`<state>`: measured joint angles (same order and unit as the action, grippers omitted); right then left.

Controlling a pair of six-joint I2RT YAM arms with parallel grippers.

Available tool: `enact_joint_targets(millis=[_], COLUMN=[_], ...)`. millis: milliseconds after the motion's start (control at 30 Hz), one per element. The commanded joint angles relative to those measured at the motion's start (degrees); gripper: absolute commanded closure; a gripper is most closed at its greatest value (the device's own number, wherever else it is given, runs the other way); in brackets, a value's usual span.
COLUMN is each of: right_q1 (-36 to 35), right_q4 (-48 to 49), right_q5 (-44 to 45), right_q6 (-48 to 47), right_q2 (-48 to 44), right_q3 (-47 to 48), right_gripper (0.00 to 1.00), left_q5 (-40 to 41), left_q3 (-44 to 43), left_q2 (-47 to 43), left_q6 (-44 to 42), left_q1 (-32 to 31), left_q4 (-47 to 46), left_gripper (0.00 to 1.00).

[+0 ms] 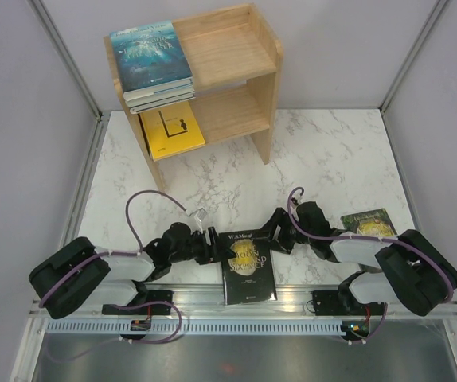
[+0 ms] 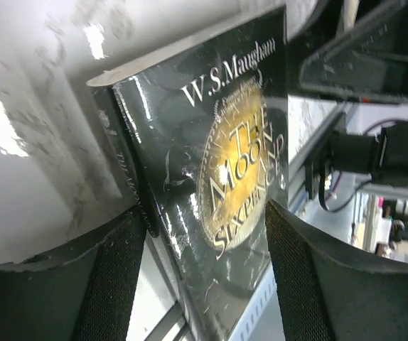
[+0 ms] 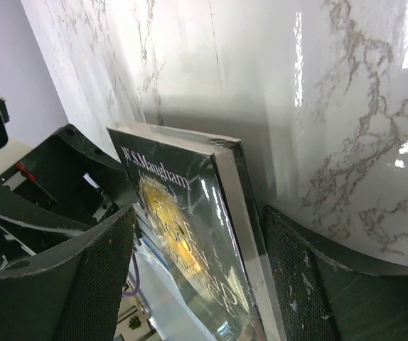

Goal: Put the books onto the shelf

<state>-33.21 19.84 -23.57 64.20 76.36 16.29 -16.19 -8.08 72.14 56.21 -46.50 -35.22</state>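
A black book (image 1: 248, 267) titled "The Moon and Sixpence" lies at the table's front edge, between the two arms. My left gripper (image 1: 212, 243) is at its left side. In the left wrist view the gripper (image 2: 204, 213) straddles the black book (image 2: 211, 142); one finger (image 2: 115, 270) is against the spine, with a gap at the other. My right gripper (image 1: 276, 231) is open around the book's right edge (image 3: 183, 206), with space at both pads. On the wooden shelf (image 1: 236, 56), a stack of books topped by a teal cover (image 1: 150, 56) stands at the left of the top tier. A yellow book (image 1: 173, 130) lies below.
A green-gold book (image 1: 368, 223) lies flat at the right, partly under my right arm. A metal rail (image 1: 244, 306) runs along the near edge just below the black book. Grey walls close in the marble table (image 1: 212, 179) on both sides.
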Motion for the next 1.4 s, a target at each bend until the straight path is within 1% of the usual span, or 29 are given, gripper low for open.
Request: enact_joint_targets(millis=[0, 33, 133, 333, 433, 467, 533, 633, 667, 733, 767, 833, 867, 933, 1000, 1033, 1100, 1133, 1167, 1200, 1233, 1267, 1300, 1333, 1367], right_q1=[-0.54, -0.54, -0.54, -0.37, -0.63, -0.63, -0.63, -0.63, -0.63, -0.63, -0.63, -0.63, -0.63, -0.63, -0.63, -0.63, -0.63, -0.63, -0.63, -0.63, -0.63, -0.63, -0.63, -0.54, -0.63], right_q4=[-7.97, -7.8, -6.74, -3.94, -0.16, 0.2, 0.64, 0.99, 0.99, 1.43, 1.78, 3.27, 3.98, 7.65, 10.3, 11.27, 9.71, 5.43, 2.78, -0.21, -5.72, -7.95, -9.8, -12.77, -13.59], right_q5=[4.85, 4.94, 4.41, 3.8, 2.22, 1.95, 1.69, 1.86, 1.86, 1.78, 1.51, 0.99, 0.38, -0.33, -2.08, -2.44, -2.01, -1.39, -0.78, 0.18, 1.93, 2.73, 3.26, 4.05, 4.06], right_q6=[-2.51, -2.51, -2.24, -1.63, -0.22, -0.05, 0.13, 0.04, 0.04, 0.22, 0.57, 0.83, 1.36, 2.15, 3.2, 3.21, 2.51, 1.72, 0.76, -0.21, -2.13, -3.02, -3.9, -5.04, -5.32], right_q2=[3.44, 3.62, 4.59, 5.29, 6.17, 6.78, 7.14, 6.88, 6.79, 6.7, 6.7, 6.61, 6.52, 6.17, 4.86, 3.03, 0.04, -3.81, -6.02, -8.31, -12.59, -14.55, -16.4, -19.29, -20.53], right_q3=[-3.29, -3.29, -3.29, -3.99, -5.22, -5.31, -5.57, -5.92, -6.01, -6.1, -6.19, -6.36, -6.45, -7.15, -7.59, -7.51, -6.89, -5.58, -4.61, -3.65, -1.72, -0.92, -0.13, 0.83, 1.02], right_gripper=[0.22, 0.23, 0.23, 0.23, 0.26, 0.29, 0.3, 0.31, 0.31, 0.32, 0.32, 0.33, 0.33, 0.34, 0.29, 0.19, 0.05, 0.02, 0.02, 0.02, 0.02, 0.02, 0.02, 0.02, 0.02], left_q5=[-8.41, -8.77, -8.69, -8.69, -8.69, -8.86, -9.04, -9.39, -9.65, -9.74, -10.0, -10.18, -10.36, -10.36, -9.83, -9.83, -9.3, -9.04, -8.52, -8.43, -8.16, -7.9, -7.72, -7.81, -7.72], left_q3=[2.27, 2.45, 2.54, 3.86, 3.68, 3.07, 2.45, 2.36, 2.28, 2.19, 2.36, 2.45, 2.54, 2.54, 2.8, 3.41, 4.12, 4.73, 5.0, 5.35, 5.87, 6.05, 6.23, 6.06, 5.79], left_q2=[0.72, 0.64, -0.07, -0.25, 1.59, 2.12, 3.35, 5.81, 6.95, 8.01, 9.24, 10.38, 10.91, 12.41, 13.9, 14.25, 14.35, 13.21, 12.33, 11.19, 7.88, 5.93, 3.38, -1.86, -5.39], left_q6=[0.31, 0.48, 0.57, 2.85, 3.91, 4.09, 4.44, 5.76, 6.19, 6.55, 6.98, 7.51, 8.21, 9.27, 11.02, 11.73, 13.4, 13.67, 14.02, 14.02, 13.85, 13.58, 13.32, 12.97, 11.92], left_q1=[-1.05, -1.05, -0.96, -0.96, -0.96, -1.05, -1.05, -0.96, -1.05, -1.14, -1.14, -1.14, -1.22, -1.22, -1.14, -1.14, -0.96, -0.61, -0.43, -0.17, 0.44, 0.71, 1.14, 2.19, 2.81], left_q4=[-9.24, -10.38, -10.04, -17.94, -22.16, -22.69, -24.44, -28.57, -29.2, -30.51, -32.52, -34.38, -36.48, -38.33, -41.49, -43.25, -45.37, -45.11, -44.59, -41.8, -40.38, -38.45, -33.99, -30.55, -27.21], left_gripper=[0.3, 0.3, 0.35, 0.36, 0.35, 0.35, 0.35, 0.41, 0.45, 0.5, 0.58, 0.71, 0.83, 0.97, 0.98, 0.98, 0.98, 0.98, 0.98, 0.98, 0.98, 0.98, 0.98, 0.98, 0.98])
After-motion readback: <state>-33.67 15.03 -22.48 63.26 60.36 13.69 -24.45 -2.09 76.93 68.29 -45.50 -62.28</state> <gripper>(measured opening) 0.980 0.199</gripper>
